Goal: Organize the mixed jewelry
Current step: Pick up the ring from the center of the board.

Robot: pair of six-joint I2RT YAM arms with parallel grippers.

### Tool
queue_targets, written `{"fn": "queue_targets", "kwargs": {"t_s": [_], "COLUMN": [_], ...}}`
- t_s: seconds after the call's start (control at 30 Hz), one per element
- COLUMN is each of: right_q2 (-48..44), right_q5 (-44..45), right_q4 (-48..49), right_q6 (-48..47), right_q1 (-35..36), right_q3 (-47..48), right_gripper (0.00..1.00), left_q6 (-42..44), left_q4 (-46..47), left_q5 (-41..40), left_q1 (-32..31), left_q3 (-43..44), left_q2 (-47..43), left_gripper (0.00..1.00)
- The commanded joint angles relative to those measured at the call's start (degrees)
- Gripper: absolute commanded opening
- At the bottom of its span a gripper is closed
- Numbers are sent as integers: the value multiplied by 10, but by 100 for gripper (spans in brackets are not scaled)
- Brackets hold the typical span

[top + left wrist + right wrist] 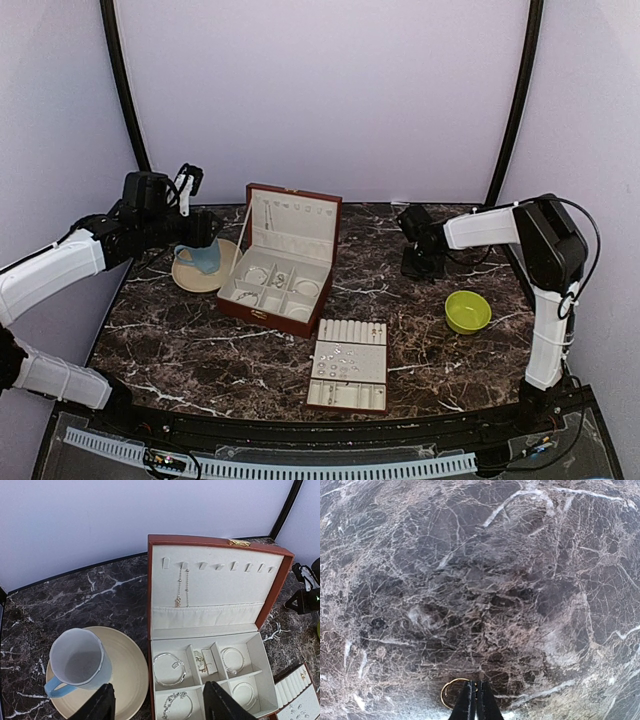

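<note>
Right gripper is seen shut, fingers pressed together, tips down at the marble table on the far right, between the jewelry box and the right wall. A thin metal ring lies flat on the marble. Its right edge is hidden behind the fingertips, so whether it is pinched cannot be told. Bare marble is seen on all sides of those tips. A green bowl sits to the near right of this gripper, apart from it.

Left gripper is held open, fingers wide apart, nothing between them, above the line where the cream plate meets the box's left wall. A mug with a blue handle stands upright on the left part of the plate. The plate's right rim is just beside the box wall, with little room left there.

The box is open, with its lid upright at the far side. A chain is hung on the lid lining. Bracelets are laid in the corner compartments and small pieces in the narrow middle one. The ring tray is set just off the box's near right corner. Contact between them cannot be told. Tiny silvery pieces are spread on its middle rows. The tray's near edge is close to the table's near edge. Broad open marble is seen at the near left, and more between tray and bowl.
</note>
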Motion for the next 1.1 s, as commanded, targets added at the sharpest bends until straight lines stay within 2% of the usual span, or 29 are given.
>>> {"fn": "queue_targets", "kwargs": {"t_s": [0.0,0.1,0.17,0.4,0.53,0.67,0.83,1.07], "right_q2": [-19,-56,-86,-209,-279,-324,-341,-315], "right_q5": [-5,-18,-28,-100,-143,-190,-226,-202], "right_q4": [20,47,62,108,136,173,241,277], "right_q6": [-10,-33,-52,-136,-177,-191,-193,-208], "right_q1": [-4,-3,-4,13,55,110,181,243], "right_q3": [-17,-39,-56,-132,-171,-197,-208,-181], "right_gripper": [0,0,0,0,0,0,0,0], "left_q6": [18,-12,-37,-94,-207,-281,-339,-392], "left_q4": [27,51,78,87,152,230,274,299], "left_q5": [25,67,91,57,104,147,202,239], "left_q1": [3,0,-12,-122,-161,-194,-218,-235], "left_q3": [-18,-27,-37,-15,-14,-24,-20,-5], "left_q2": [-19,-23,-21,25,57,97,152,202], "left_gripper": [63,60,55,52,52,52,51,51]}}
